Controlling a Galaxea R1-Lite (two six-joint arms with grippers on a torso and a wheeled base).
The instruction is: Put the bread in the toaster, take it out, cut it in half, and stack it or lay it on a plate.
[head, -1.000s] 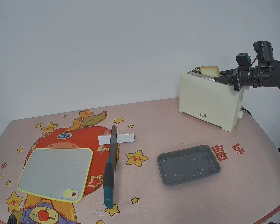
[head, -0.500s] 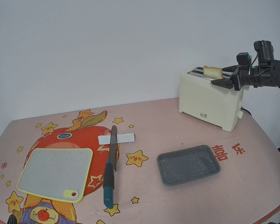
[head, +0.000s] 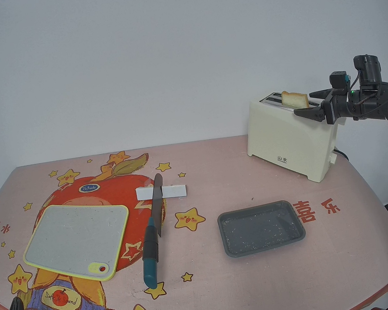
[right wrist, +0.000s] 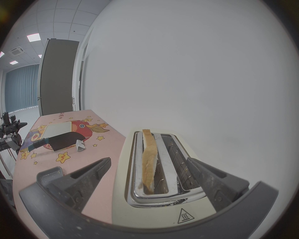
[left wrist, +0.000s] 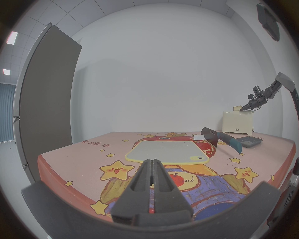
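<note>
Here, the right claw point(head: 303, 103), spread wide and empty, hovers by the tan bread slice point(head: 295, 100) standing in the cream plastic toaster point(head: 288, 141); left claw point(left wrist: 152, 169) closed, empty.

One toaster point(head: 289, 145), one bread slice point(head: 295, 100), one knife point(head: 152, 230), one board point(head: 74, 239), one tray point(head: 261, 228)

toaster point(head: 288, 141): glossy cream plastic, shiny metal top | plate point(head: 254, 207): matt grey
</note>
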